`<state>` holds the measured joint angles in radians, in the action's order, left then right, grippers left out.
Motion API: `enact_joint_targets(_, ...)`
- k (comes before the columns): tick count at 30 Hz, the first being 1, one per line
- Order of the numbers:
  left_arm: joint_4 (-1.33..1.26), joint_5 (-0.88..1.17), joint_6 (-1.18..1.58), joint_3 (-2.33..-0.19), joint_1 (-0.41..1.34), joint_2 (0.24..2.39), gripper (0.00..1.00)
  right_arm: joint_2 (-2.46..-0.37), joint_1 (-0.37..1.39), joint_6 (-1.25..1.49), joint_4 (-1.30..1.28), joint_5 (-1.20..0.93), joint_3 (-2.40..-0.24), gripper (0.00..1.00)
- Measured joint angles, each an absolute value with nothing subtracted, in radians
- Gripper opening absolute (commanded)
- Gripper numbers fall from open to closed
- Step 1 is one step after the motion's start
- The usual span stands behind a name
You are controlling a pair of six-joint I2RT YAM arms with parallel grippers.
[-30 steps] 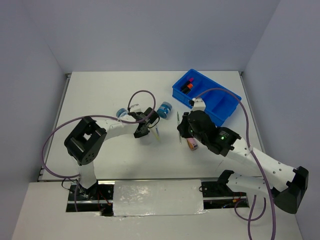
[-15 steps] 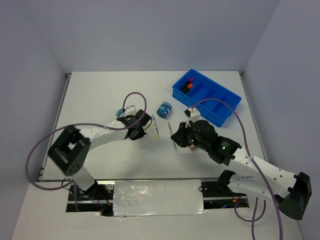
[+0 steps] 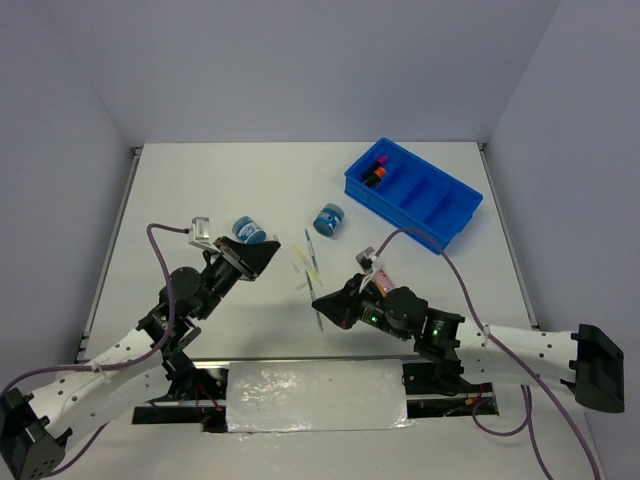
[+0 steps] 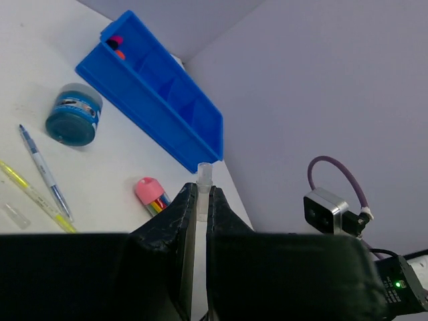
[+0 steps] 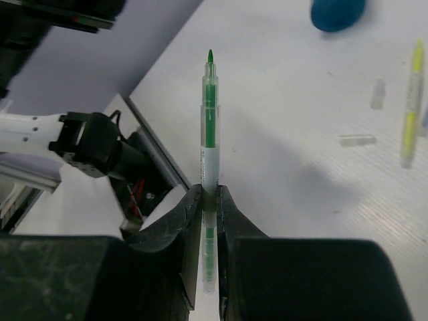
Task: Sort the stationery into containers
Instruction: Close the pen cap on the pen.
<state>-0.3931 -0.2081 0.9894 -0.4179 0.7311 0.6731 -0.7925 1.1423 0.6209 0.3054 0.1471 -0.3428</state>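
A thin green pen (image 5: 209,127) stands pinched between the pressed-together fingers of the right gripper (image 5: 208,195), its green tip pointing out past the fingertips. Ahead and to the right of this gripper, two tiny white pieces (image 5: 356,140) and a yellow pen (image 5: 410,110) lie on the white table (image 5: 281,80). A round blue tub (image 5: 338,12) sits farther off.

The left gripper (image 4: 202,197) is closed on a small clear piece (image 4: 204,175) that pokes out just beyond its fingertips. A pink-gold cylinder (image 4: 152,194) lies just left of those fingertips. Farther left, a blue pen (image 4: 43,170) lies beside the yellow pen, with a second blue tub (image 4: 73,124) beyond them. Ahead of the gripper stands the blue tray (image 4: 167,100), with highlighters (image 4: 115,43) in its far end compartment.

In the overhead view, the loose pens lie between the two grippers.
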Motion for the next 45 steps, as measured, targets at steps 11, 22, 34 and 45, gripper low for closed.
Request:
enact_joint_targets(11,-0.505,-0.104,0.990,-0.390,0.732,0.643,0.00,-0.946,1.294,0.574,0.423,0.284,-0.471,0.00)
enact_joint_targets(22,-0.539,-0.072,0.991,-0.388,0.732,0.644,0.00,-0.972,1.298,0.551,0.418,0.341,-0.521,0.00)
enact_joint_targets(34,-0.554,-0.046,0.993,-0.388,0.732,0.648,0.00,-0.992,1.298,0.548,0.399,0.374,-0.527,0.00)
enact_joint_targets(45,-0.556,-0.045,0.992,-0.388,0.732,0.662,0.00,-1.008,1.298,0.549,0.395,0.385,-0.537,0.00)
